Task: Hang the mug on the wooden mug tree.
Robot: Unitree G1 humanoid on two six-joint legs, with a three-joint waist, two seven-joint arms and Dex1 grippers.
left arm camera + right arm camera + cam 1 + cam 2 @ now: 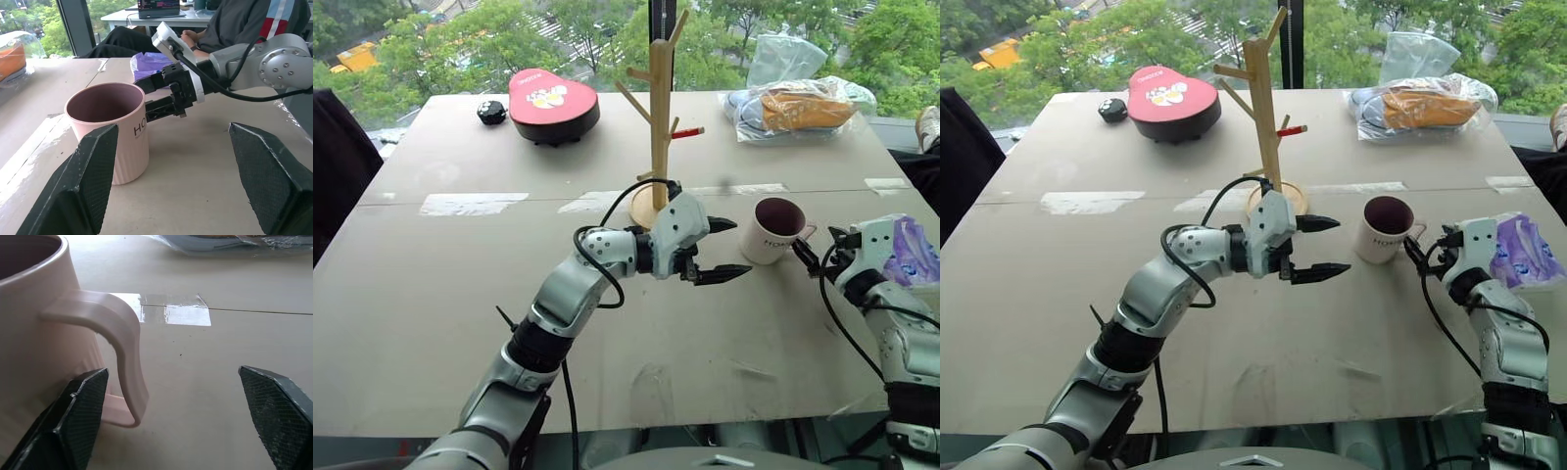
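Note:
The white mug (771, 233) with a dark maroon inside stands upright on the table, its loop handle (123, 357) turned toward my right arm. Behind it and to the left rises the wooden mug tree (660, 117), with slanted pegs, one red-tipped, on a round base. My left gripper (740, 248) hangs open just left of the mug, pointing at it. My right gripper (815, 253) is open at the handle: in the right wrist view the handle lies between its fingers (73, 426), close to one of them. Nothing is held.
A purple packet (913, 250) lies beside my right wrist near the table's right edge. At the back are a red heart-shaped box (553, 103), a small black object (491, 113) and a plastic bag with an orange and grey-blue item. A person (244, 19) sits beyond the right edge.

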